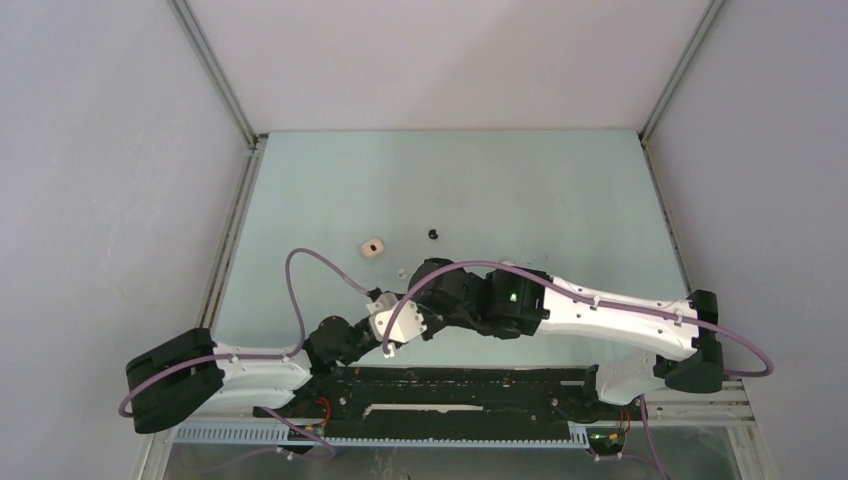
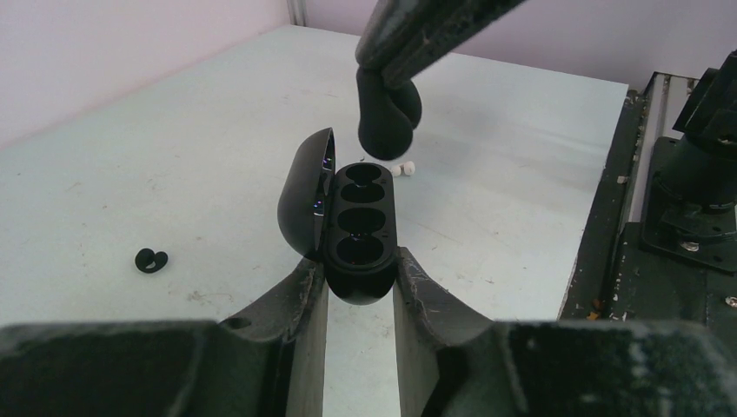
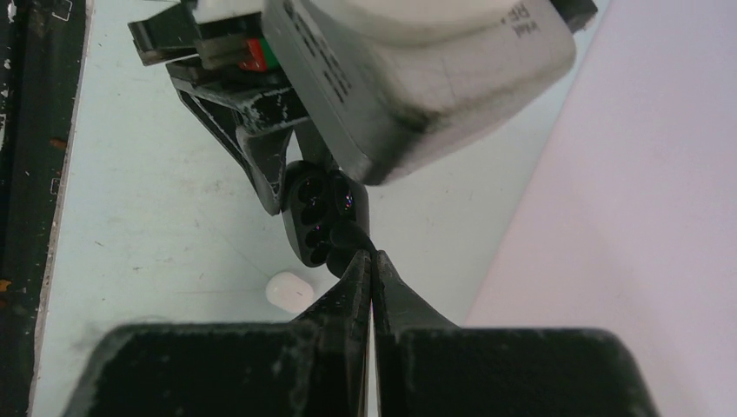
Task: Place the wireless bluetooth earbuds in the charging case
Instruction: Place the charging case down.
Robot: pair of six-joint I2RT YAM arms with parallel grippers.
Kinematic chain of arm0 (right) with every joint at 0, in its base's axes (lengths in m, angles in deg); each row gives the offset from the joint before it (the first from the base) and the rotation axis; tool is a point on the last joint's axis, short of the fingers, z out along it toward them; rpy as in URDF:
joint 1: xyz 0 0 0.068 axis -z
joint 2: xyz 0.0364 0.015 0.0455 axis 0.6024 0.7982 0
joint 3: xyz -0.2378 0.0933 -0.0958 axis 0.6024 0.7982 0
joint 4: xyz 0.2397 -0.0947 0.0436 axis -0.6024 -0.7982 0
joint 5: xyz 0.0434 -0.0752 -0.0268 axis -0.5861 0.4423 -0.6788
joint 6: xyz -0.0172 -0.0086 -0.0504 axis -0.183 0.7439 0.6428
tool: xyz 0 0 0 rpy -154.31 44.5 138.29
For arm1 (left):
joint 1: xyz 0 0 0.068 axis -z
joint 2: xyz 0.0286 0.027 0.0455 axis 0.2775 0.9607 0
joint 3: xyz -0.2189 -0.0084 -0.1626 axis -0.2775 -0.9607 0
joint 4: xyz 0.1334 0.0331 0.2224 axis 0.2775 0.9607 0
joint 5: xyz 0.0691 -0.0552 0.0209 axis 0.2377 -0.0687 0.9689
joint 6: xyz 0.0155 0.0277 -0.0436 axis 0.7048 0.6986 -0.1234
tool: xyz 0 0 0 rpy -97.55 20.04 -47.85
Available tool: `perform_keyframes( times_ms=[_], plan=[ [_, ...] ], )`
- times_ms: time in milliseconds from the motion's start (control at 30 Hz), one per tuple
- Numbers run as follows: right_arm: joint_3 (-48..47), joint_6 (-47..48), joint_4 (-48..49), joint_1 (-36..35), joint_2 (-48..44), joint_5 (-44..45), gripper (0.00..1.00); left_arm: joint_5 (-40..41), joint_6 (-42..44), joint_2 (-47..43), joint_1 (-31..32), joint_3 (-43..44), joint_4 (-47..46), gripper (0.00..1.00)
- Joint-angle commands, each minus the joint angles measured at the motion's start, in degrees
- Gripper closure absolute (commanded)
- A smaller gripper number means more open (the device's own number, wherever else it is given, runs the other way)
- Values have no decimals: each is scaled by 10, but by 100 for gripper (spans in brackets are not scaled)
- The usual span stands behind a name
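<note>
Pale table [image 1: 500, 180], left gripper [image 2: 360, 266] clamping open charging case [image 2: 358, 228], right gripper [image 3: 372, 259] closed, hovering over it

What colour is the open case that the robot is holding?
The case is black; the left wrist view shows it best.

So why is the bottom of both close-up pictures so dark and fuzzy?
Likely not a fault. Left wrist view: the left fingers sit too near the lens and blur, while the open black case between them is sharp, with small glints inside its lid. Right wrist view: the right fingers blur likewise. Top view: soft, even light, faint shadows.
</note>
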Motion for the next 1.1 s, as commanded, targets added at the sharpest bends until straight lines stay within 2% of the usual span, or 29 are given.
perform_keyframes(
  times_ms=[0, 367, 1067],
  plan=[
    [-10, 0, 20, -11, 6, 18, 100, -1, -5, -14, 2, -4, -29, 100],
    [7, 1, 42, -16, 10, 24, 100, -35, -19, -12, 3, -8, -53, 100],
    [34, 19, 45, -33, 10, 46, 100, -14, -49, -16, 2, -13, -67, 100]
  ],
)
